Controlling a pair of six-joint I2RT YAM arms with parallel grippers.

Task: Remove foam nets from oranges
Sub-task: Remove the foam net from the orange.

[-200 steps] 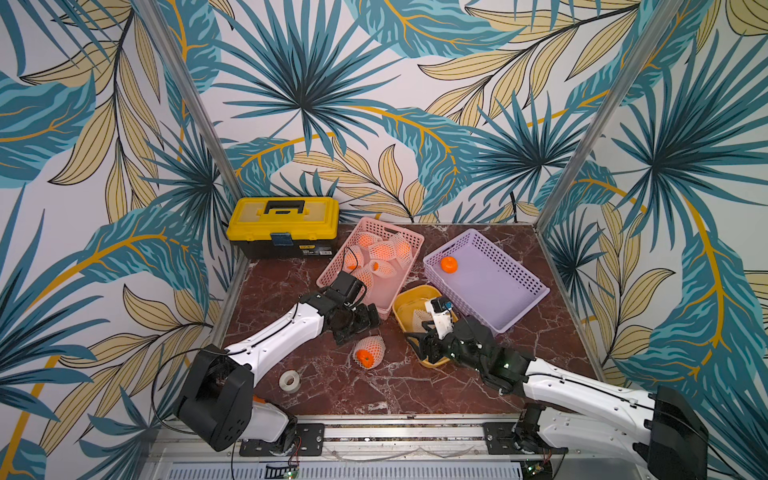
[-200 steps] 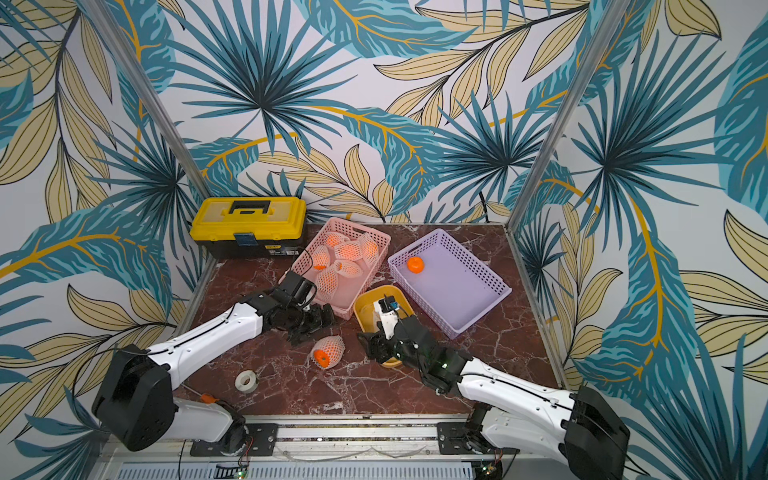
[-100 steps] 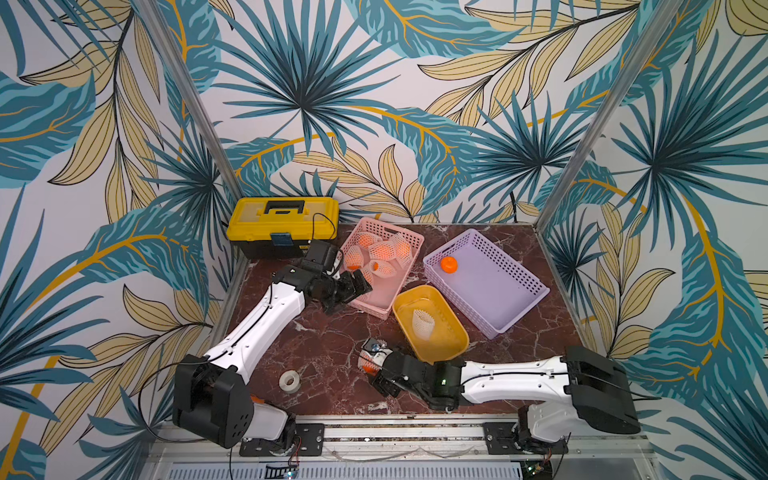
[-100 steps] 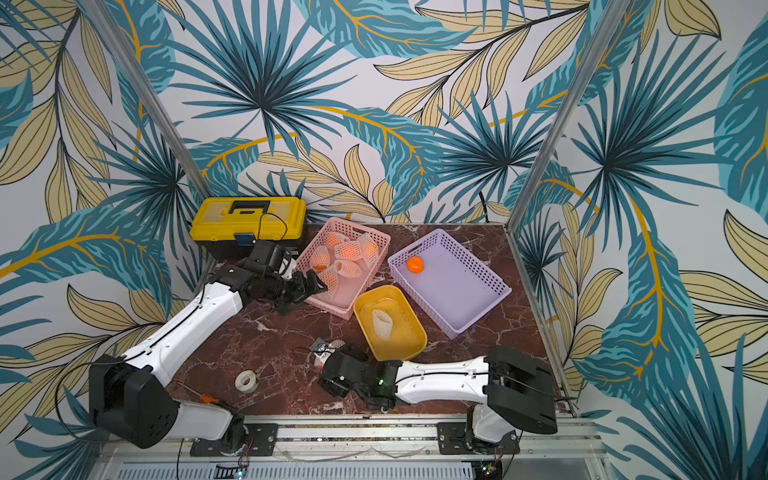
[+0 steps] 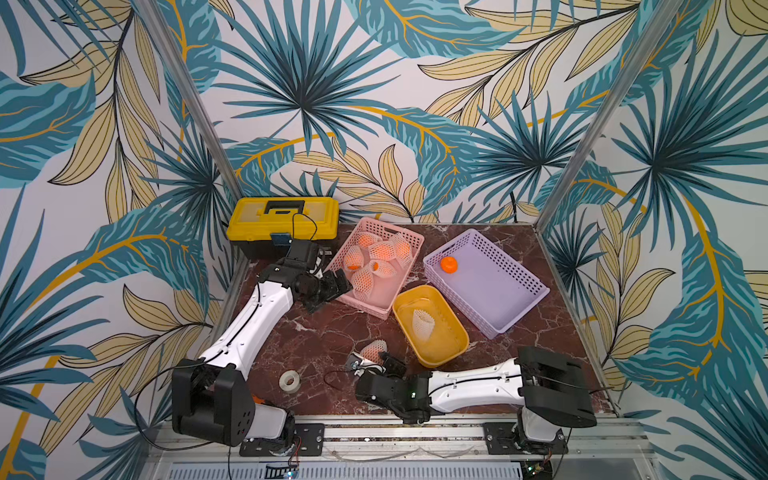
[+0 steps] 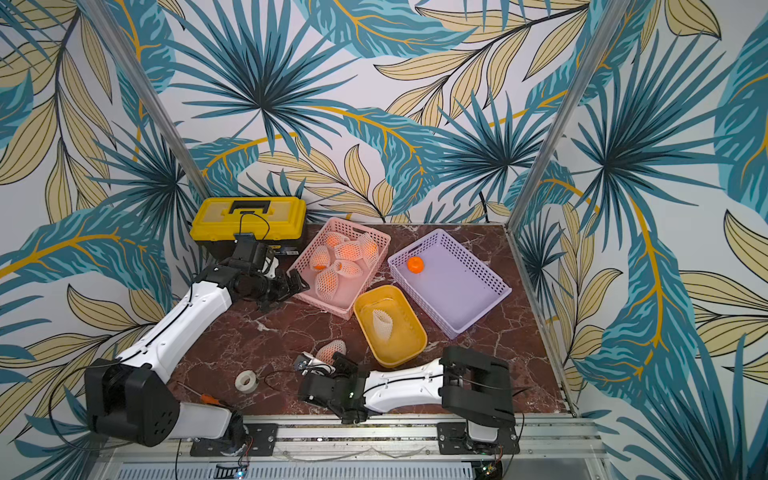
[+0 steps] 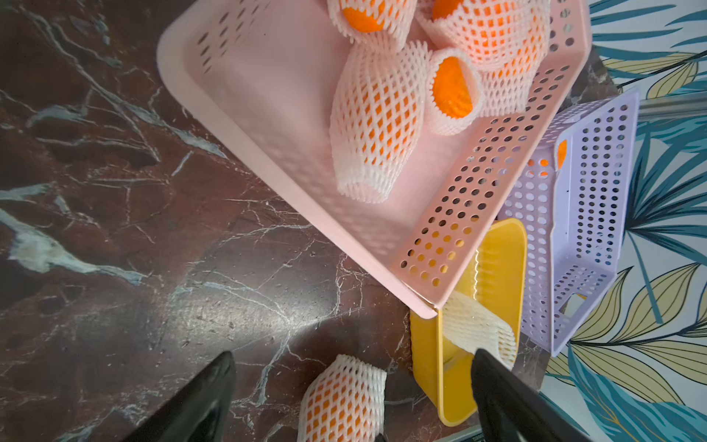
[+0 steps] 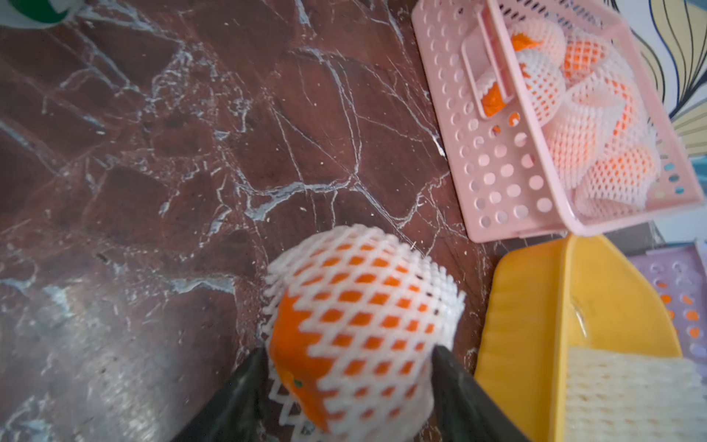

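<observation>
Right gripper (image 5: 372, 360) straddles our netted orange (image 5: 374, 348) lower-middle in a top view, can't tell if it's clamped, and that foam net (image 8: 375, 291) looks light and squishy so we'd pinch its loose rim, not the fruit.

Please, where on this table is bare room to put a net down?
Free: the marble between the left arm, pink basket, tape roll and netted orange; also the strip between purple basket and right arm. Crowded: the pink basket, and around the right gripper beside the yellow tub.
</observation>
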